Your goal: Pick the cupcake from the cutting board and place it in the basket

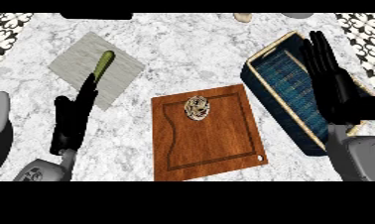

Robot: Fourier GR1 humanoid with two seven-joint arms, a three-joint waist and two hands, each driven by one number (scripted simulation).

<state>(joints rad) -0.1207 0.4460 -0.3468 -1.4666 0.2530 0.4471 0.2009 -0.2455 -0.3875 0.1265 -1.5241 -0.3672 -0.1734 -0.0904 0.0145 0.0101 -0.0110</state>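
Note:
A small cupcake (196, 107) with brown and cream swirls sits near the far edge of the brown wooden cutting board (212, 143) at the centre of the counter. To the right lies the basket (273, 86), dark blue with a tan rim, tilted on a diagonal. My right hand (331, 86) hovers over the basket's right side with fingers straight and open, holding nothing. At the left, my left hand (72, 119) rests open with fingers pointing up, well apart from the board.
A grey mat (81, 64) with a green stick-shaped vegetable (104, 63) lies at the far left. Small objects (242, 17) sit along the counter's far edge. A dark shape (96, 16) borders the back left.

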